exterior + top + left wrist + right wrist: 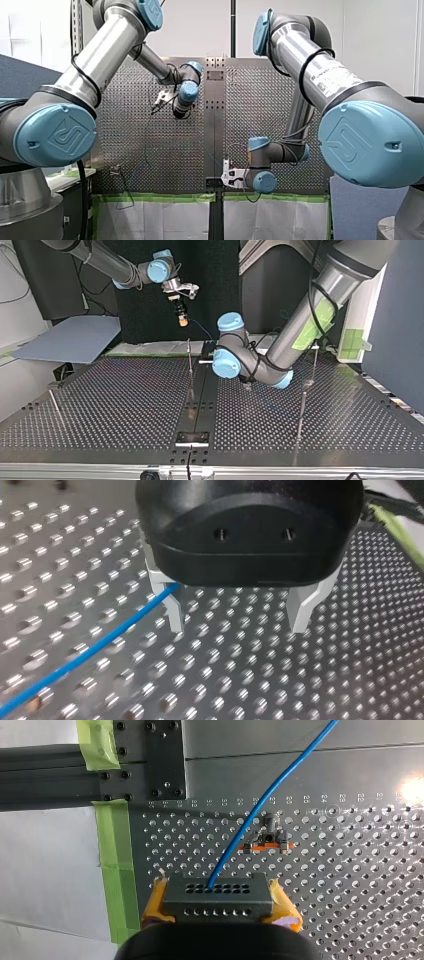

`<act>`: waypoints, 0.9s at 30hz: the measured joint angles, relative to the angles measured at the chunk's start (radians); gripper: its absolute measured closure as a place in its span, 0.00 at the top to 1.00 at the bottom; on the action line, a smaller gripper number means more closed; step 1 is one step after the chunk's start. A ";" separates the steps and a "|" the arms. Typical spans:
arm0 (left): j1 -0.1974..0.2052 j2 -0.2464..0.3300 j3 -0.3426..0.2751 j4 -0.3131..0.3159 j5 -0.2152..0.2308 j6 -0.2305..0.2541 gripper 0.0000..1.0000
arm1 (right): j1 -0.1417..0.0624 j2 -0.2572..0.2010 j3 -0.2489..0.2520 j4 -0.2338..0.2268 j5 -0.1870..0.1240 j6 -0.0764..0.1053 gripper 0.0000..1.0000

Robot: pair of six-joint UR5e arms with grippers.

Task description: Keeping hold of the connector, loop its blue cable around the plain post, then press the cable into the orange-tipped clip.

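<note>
In the right wrist view my right gripper (217, 886) is shut on a dark grey connector (215, 906) with rows of holes, yellow pads on both its sides. The blue cable (270, 795) rises out of the connector and runs away over the perforated plate. It passes beside the orange-tipped clip (265, 841), which is fixed to the plate ahead of the gripper. In the top view my right gripper (183, 319) hangs high above the table's far edge. My left gripper (239, 622) is open just over the plate, with the blue cable (90, 652) running past the outside of one finger.
Thin metal posts stand on the table in the top view: one in the middle (190, 360), two at the right (302, 405), one at the left (54, 402). Green tape (112, 850) lines the plate's edge. My left arm (260, 365) lies low across the table's middle.
</note>
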 joint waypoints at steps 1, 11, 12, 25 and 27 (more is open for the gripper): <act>-0.003 -0.008 0.000 -0.004 0.000 -0.001 1.00 | 0.000 0.000 0.000 0.000 0.000 0.000 0.00; -0.066 -0.093 -0.001 -0.023 0.000 -0.008 1.00 | 0.000 0.000 0.000 0.005 0.000 0.000 0.00; -0.071 -0.101 -0.001 -0.025 0.000 -0.009 1.00 | 0.000 0.000 0.000 0.005 0.000 0.000 0.00; -0.126 -0.205 -0.004 -0.056 0.018 -0.022 1.00 | 0.003 0.000 0.000 0.006 0.000 0.000 0.00; -0.136 -0.219 -0.005 -0.050 0.028 -0.031 1.00 | 0.003 0.000 0.000 0.006 0.000 0.000 0.00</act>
